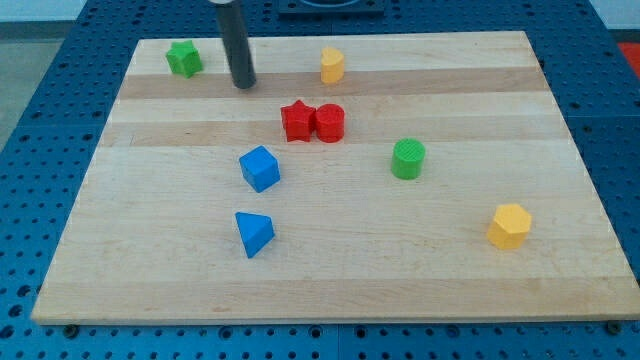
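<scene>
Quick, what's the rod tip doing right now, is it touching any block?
My tip: on the board, touching no block; apart from the green star at the view's left and the red star below right.

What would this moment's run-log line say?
my tip: on board, touching nothing | nearest: green star, to its left | red star touching red cylinder | other blocks apart

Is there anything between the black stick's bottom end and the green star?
No. In the camera view, only bare wood lies between my tip and the green star block, up to its left.
</scene>
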`<act>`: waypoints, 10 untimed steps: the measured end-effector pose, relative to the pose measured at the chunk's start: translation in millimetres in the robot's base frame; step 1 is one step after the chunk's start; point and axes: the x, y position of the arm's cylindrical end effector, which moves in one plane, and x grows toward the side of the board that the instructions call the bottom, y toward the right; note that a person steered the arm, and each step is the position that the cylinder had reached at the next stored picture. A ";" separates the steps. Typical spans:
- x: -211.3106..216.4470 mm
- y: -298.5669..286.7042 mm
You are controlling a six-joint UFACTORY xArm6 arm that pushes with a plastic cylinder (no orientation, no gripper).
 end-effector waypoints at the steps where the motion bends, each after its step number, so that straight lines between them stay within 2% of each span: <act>1: 24.9 21.1; 2: 64.6 105.2; 3: 79.3 210.5; 5: 79.4 263.4; 7: 79.3 246.3; 9: 76.8 188.8; 10: 75.4 193.9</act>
